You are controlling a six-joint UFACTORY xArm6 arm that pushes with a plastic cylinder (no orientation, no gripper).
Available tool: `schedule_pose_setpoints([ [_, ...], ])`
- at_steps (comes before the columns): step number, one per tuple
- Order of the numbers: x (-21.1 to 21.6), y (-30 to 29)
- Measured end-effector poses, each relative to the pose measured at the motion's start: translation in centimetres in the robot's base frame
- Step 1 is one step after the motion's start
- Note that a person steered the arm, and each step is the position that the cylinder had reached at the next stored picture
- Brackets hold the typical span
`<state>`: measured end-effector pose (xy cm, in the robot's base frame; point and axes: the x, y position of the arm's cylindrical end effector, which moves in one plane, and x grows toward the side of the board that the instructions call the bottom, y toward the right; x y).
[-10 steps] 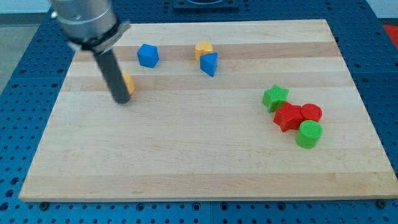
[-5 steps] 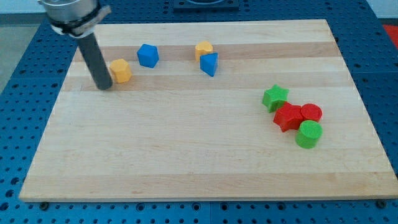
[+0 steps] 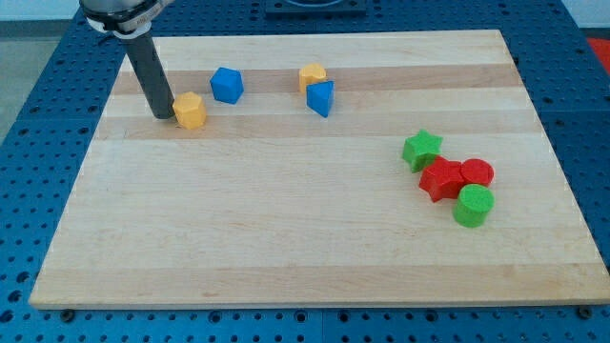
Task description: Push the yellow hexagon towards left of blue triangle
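The yellow hexagon (image 3: 190, 110) lies on the wooden board at the upper left. My tip (image 3: 164, 114) stands just to its left, touching or nearly touching it. The blue triangle (image 3: 321, 98) lies at the upper middle, well to the right of the hexagon. A second yellow block (image 3: 312, 76) sits right above the triangle, touching it. A blue block (image 3: 227, 85) lies between the hexagon and the triangle, a little higher.
A green star (image 3: 421, 150), a red star-like block (image 3: 441, 179), a red cylinder (image 3: 476, 173) and a green cylinder (image 3: 473, 206) cluster at the right. The board's top edge is well above the tip.
My tip has moved from the hexagon's lower left up to its left side. The yellow hexagon, half hidden behind the rod before, now shows in full and sits slightly farther up.
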<state>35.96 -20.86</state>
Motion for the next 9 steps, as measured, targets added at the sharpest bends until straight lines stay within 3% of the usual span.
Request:
schedule_pose_setpoints([
  [5,-1.6,8.9],
  [9,0.7,6.2],
])
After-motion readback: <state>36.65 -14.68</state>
